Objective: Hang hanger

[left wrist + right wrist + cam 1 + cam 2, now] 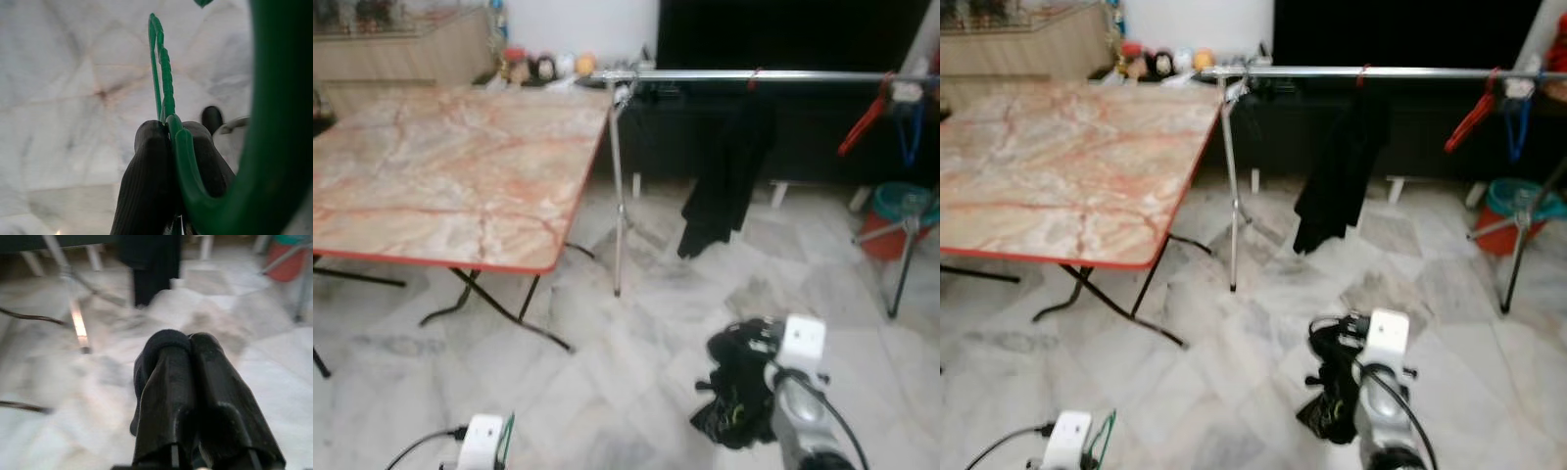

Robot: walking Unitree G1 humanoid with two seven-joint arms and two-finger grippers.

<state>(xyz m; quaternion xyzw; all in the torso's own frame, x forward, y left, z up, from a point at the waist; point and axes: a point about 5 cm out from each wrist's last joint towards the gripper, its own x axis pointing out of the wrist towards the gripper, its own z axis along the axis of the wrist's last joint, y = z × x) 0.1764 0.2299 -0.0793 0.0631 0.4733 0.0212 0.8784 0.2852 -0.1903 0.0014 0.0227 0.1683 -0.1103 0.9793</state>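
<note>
My left gripper (171, 128) is shut on a green plastic hanger (164, 73), low above the marble floor. The hanger's edge (507, 437) shows beside the left wrist at the bottom of the head view. My right gripper (188, 340) has its fingers pressed together, and a bunched black garment (739, 392) hangs at the end of that arm. The silver clothes rail (754, 75) runs across the back. On it a black garment (724, 186) hangs from a red hanger.
A marble-topped folding table (460, 166) fills the left, its edge close to the rail's upright (617, 196). A red hanger (862, 122) and a blue hanger (909, 137) hang at the rail's right end. A teal and red bucket (901, 215) stands below.
</note>
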